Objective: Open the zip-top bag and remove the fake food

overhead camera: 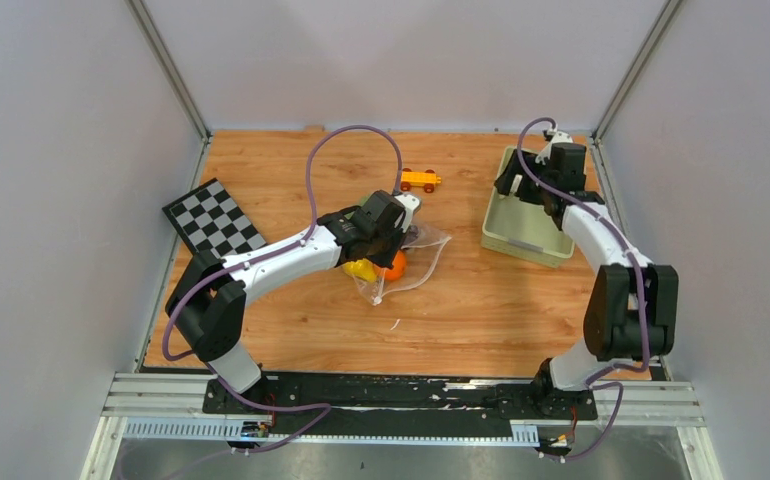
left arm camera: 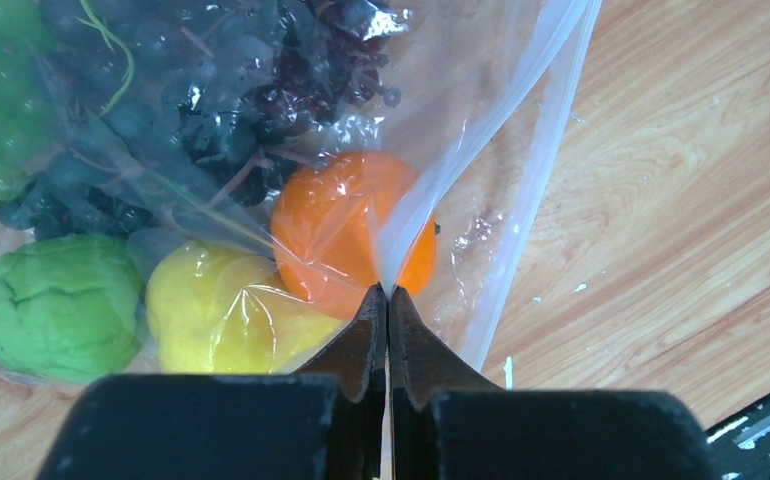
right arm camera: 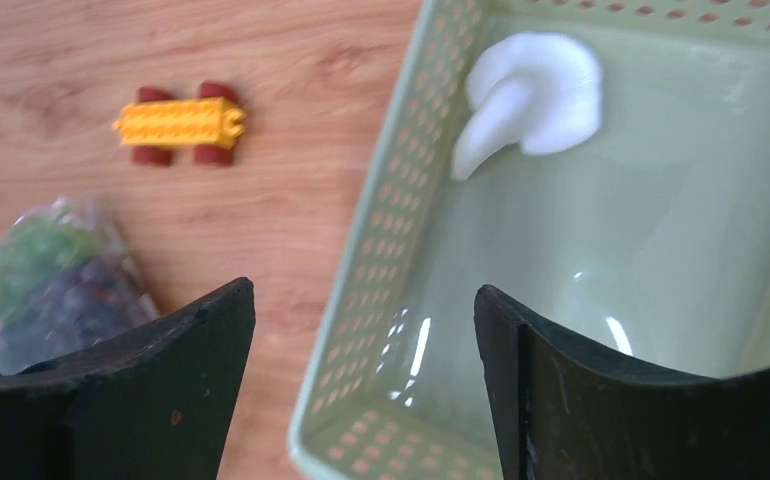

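The clear zip-top bag (overhead camera: 419, 258) lies mid-table with fake food inside. In the left wrist view the bag (left arm camera: 481, 120) holds an orange ball (left arm camera: 326, 235), a yellow lemon (left arm camera: 216, 310), a green piece (left arm camera: 56, 305) and dark purple grapes (left arm camera: 191, 110). My left gripper (left arm camera: 388, 292) is shut, pinching a fold of the bag's film just in front of the orange ball; it also shows from above (overhead camera: 391, 238). My right gripper (right arm camera: 366, 300) is open and empty over the left edge, toward the back, of a pale green basket (right arm camera: 381, 250). A white mushroom (right arm camera: 531, 95) lies in that basket.
The orange-yellow toy car (overhead camera: 419, 180) sits behind the bag, and also shows in the right wrist view (right arm camera: 181, 125). The green basket (overhead camera: 521, 242) stands at the right. A checkerboard (overhead camera: 213, 218) lies at the left. Walls enclose the wooden table on three sides.
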{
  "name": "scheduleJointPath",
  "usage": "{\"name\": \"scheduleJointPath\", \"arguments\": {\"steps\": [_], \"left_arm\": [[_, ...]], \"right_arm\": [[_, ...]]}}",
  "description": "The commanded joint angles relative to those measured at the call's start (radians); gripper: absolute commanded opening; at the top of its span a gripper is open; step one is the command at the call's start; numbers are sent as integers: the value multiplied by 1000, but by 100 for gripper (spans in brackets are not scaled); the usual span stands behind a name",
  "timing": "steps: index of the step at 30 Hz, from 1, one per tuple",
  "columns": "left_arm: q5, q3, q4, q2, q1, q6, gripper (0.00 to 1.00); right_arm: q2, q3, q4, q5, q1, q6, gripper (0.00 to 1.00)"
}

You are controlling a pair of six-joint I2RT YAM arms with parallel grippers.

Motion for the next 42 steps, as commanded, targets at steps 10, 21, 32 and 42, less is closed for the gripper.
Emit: {"name": "scheduleJointPath", "arguments": {"steps": [10, 21, 32, 42], "left_arm": [[61, 40, 11, -2, 5, -16, 0], [61, 44, 7, -22, 5, -5, 0], [59, 80, -35, -2, 6, 27, 0], [54, 88, -47, -2, 5, 36, 0]], "right_arm": [[-418, -325, -3, -85, 286, 239, 88], [-553, -658, 379, 65, 645, 297, 98], [-298, -762, 920, 68, 733, -33, 91], [13, -736, 1278, 3, 739, -154, 90]]}}
